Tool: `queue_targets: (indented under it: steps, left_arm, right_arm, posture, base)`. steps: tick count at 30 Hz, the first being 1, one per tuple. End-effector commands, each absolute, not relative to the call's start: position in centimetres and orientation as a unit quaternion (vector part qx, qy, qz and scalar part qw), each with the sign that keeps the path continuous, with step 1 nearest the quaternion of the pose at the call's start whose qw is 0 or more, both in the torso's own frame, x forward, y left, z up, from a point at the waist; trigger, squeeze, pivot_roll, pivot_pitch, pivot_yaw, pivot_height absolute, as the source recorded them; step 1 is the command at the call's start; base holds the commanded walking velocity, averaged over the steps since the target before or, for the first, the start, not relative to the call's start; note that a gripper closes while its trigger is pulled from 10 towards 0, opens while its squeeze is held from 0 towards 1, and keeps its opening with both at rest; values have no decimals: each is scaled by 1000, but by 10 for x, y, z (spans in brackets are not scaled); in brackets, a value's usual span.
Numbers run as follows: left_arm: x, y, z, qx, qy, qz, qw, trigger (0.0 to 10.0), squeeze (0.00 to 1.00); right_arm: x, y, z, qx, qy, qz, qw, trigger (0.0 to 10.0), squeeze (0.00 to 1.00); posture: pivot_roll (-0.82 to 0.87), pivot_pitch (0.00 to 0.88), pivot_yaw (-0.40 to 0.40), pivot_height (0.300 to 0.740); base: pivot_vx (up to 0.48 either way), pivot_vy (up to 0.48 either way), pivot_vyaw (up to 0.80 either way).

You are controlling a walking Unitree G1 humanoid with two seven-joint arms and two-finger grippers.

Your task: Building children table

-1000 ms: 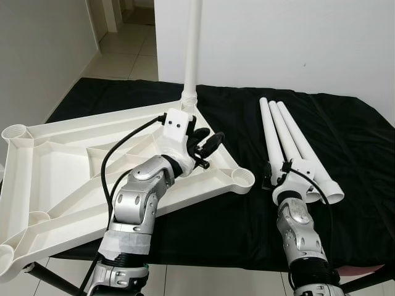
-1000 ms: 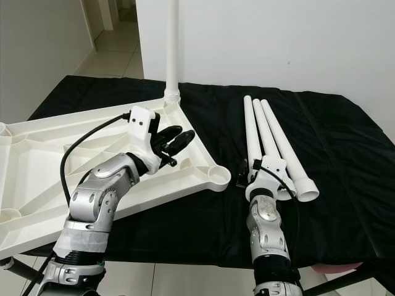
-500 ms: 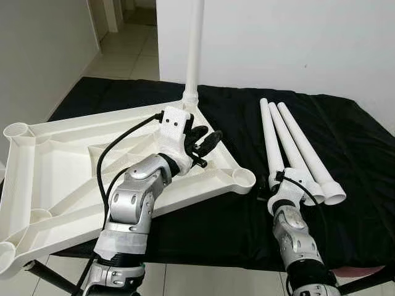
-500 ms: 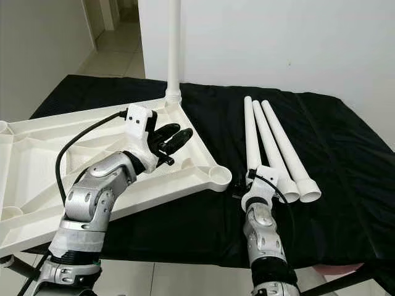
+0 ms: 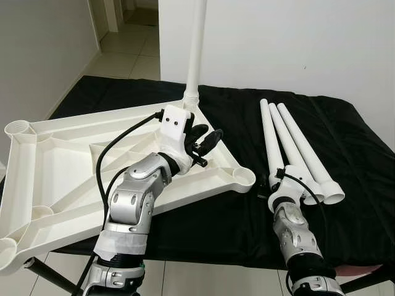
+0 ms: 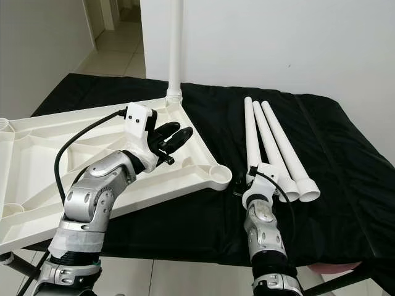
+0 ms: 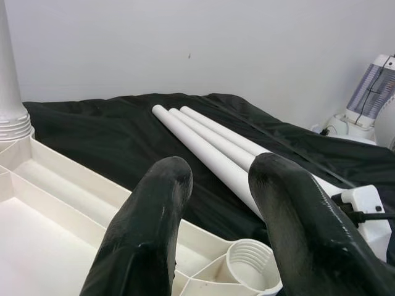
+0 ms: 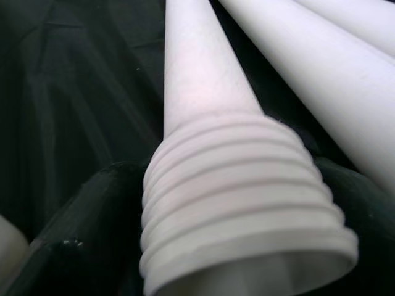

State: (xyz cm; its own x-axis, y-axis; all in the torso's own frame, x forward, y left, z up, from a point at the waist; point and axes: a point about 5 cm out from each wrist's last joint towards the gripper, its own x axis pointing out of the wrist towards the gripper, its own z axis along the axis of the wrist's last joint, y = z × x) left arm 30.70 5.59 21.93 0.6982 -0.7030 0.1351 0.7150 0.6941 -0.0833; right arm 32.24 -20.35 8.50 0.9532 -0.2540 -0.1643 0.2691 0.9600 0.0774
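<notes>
We find the right pincer (image 6: 255, 182) gripping a leg's (image 8: 210, 92) threaded end; left pincer (image 5: 202, 140) open. A loose grip risks dropping it.

A desk (image 5: 345, 142) draped in black cloth is seen beneath and beyond both hands, a tiled floor (image 5: 126, 58) far past the left hand (image 5: 200, 143), and a heater (image 7: 376, 86) beyond it.

Tabletop (image 5: 62, 160) left of three legs (image 5: 290, 145)
</notes>
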Motion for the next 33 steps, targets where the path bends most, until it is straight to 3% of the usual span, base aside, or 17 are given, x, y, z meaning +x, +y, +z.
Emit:
queue_targets:
  steps: [1,3,4,5,19,20,28,29,30,31,33]
  left_arm:
    - [308,57,217,-67,-41,-346,935,10000,0]
    - [308,57,217,-67,-41,-346,935,10000,0]
    - [308,57,217,-66,-41,-347,935,10000,0]
    - [308,57,217,-65,-41,-347,935,10000,0]
    - [303,60,212,-56,-33,-354,933,10000,0]
    - [304,61,210,-59,-28,-355,933,10000,0]
    - [304,67,203,-62,-19,-376,924,10000,0]
    - [303,67,201,-62,-15,-383,922,10000,902]
    - [302,67,199,-59,-11,-390,919,10000,902]
    - [301,66,197,-65,-2,-401,914,10000,1000]
    - [299,65,198,-63,0,-414,908,10000,1000]
  right_arm:
    - [324,-206,82,51,88,-130,986,2353,0]
    - [324,-206,81,51,91,-130,986,2353,0]
    - [324,-206,80,53,97,-128,986,235,0]
    - [323,-206,78,56,101,-128,985,0,0]
    - [320,-203,83,39,61,-98,993,0,0]
    - [319,-202,90,29,34,-98,994,10000,0]
    - [313,-206,107,9,-36,-97,995,10000,0]
    - [311,-207,110,8,-50,-97,994,10000,0]
    - [310,-208,112,9,-60,-97,993,10000,0]
    - [308,-208,117,1,-77,-101,992,10000,0]
    - [306,-209,124,-4,-102,-102,989,10000,0]
  posture:
    - [-28,0,-60,740]
    - [-28,0,-60,740]
    - [-24,0,-62,740]
    - [-21,0,-63,740]
    - [-26,0,-67,740]
    - [-30,0,-71,740]
    - [-35,0,-77,740]
    - [-36,0,-76,740]
    - [-37,0,-76,740]
    - [-38,0,-77,740]
    - [-39,0,-76,740]
  base:
    - [0,0,0]
    - [0,0,0]
    - [0,0,0]
    - [0,0,0]
    - [0,0,0]
    - [0,0,0]
    - [0,0,0]
    - [0,0,0]
    - [0,0,0]
    - [0,0,0]
    - [0,0,0]
